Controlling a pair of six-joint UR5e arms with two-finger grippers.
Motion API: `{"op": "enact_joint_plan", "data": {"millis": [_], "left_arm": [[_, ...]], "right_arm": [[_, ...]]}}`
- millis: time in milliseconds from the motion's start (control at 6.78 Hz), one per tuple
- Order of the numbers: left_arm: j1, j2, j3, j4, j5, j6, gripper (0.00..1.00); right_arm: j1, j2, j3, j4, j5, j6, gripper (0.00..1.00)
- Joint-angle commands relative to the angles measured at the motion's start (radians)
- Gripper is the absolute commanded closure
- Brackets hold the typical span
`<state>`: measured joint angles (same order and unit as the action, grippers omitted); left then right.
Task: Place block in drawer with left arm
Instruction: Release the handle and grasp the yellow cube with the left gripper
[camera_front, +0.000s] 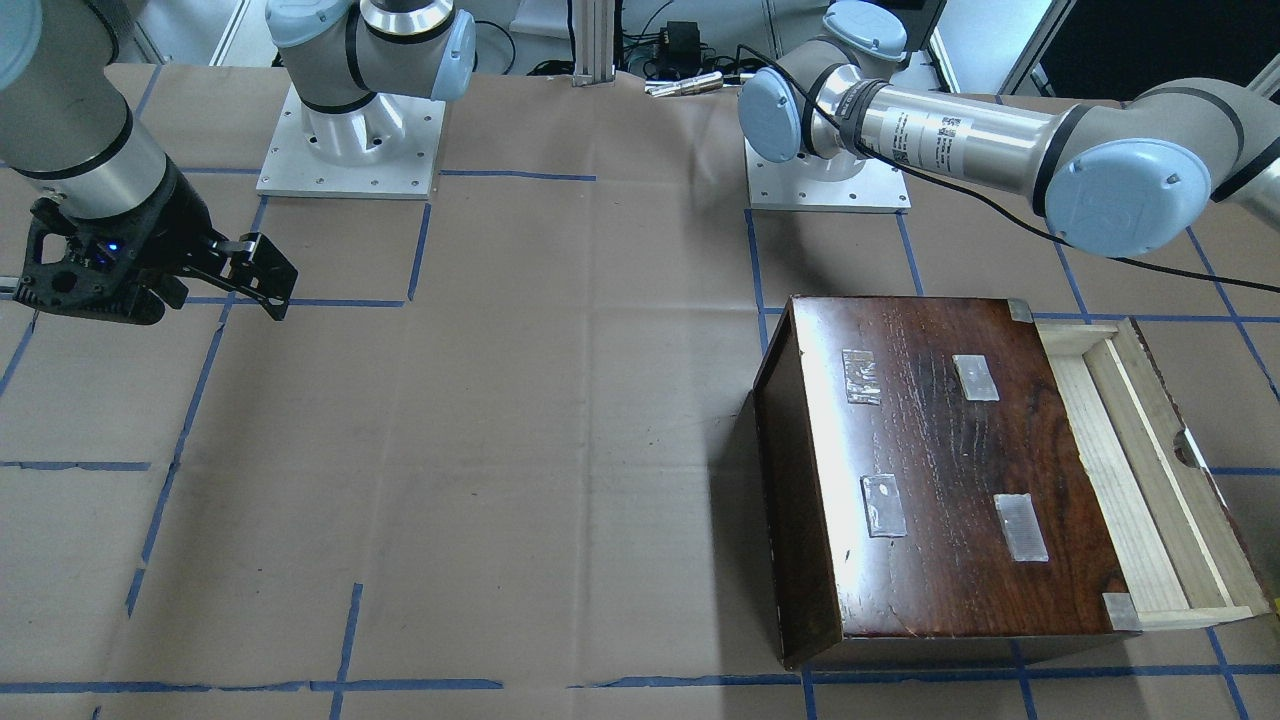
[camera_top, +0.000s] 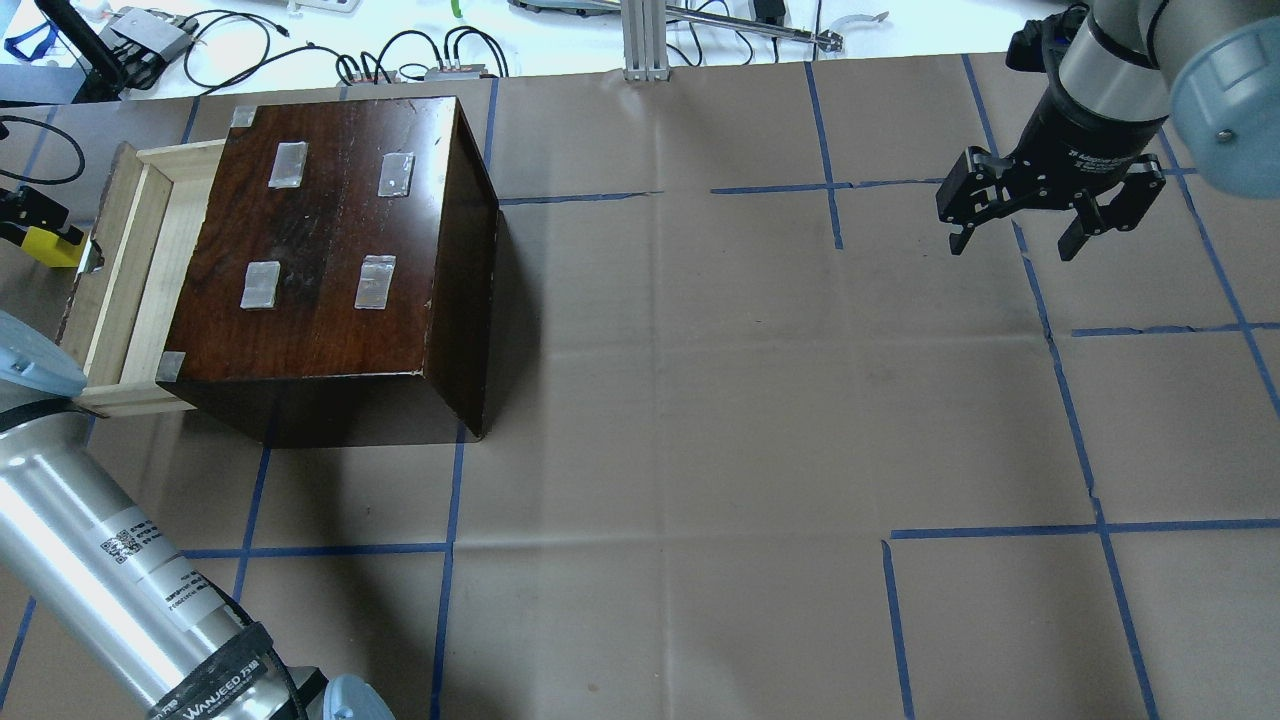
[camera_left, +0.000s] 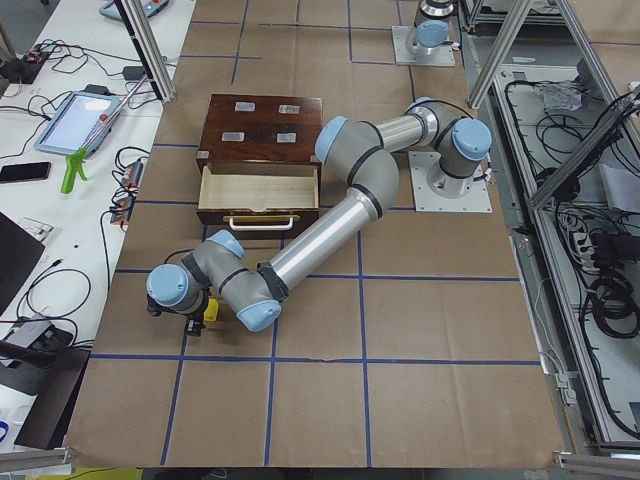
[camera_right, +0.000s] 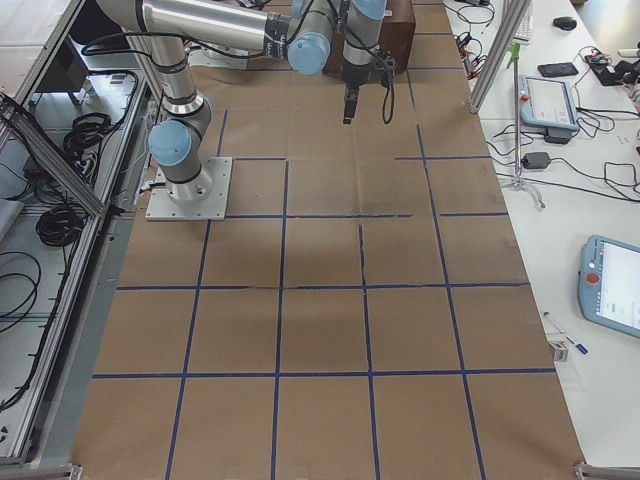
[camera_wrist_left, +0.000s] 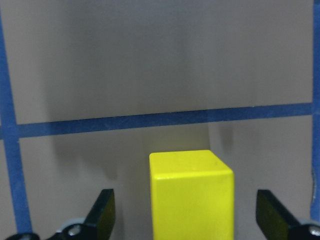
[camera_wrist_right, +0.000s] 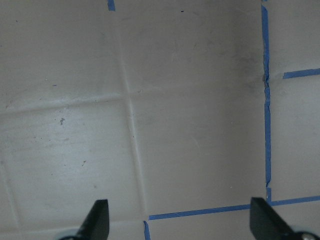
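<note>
Left hand spread, straddling the block, which appears to sit on the tabletop outside the open drawer. Grasp not yet made; lift, transfer and release into the drawer remain.

Left wrist view: the block and both fingers of the left gripper run off the bottom edge. Overhead, I see that gripper only as a sliver at the left edge. The rear of the drawer presumably lies hidden inside the box.
</note>
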<state>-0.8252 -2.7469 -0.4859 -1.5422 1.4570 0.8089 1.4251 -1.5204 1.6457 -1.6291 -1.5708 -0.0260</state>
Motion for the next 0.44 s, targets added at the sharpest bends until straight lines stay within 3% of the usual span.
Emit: {"op": "enact_joint_plan", "data": {"millis": [0,295], "left_arm": [[0.000,-0.001,0.006,0.004,0.002,-0.001,0.55],[0.003,0.060,0.001,-0.018,0.003,-0.001,0.58]], "right_arm": [[0.000,-0.001,0.000,0.000,0.000,0.001,0.00],[0.000,-0.001,0.000,0.000,0.000,0.000,0.00]]}}
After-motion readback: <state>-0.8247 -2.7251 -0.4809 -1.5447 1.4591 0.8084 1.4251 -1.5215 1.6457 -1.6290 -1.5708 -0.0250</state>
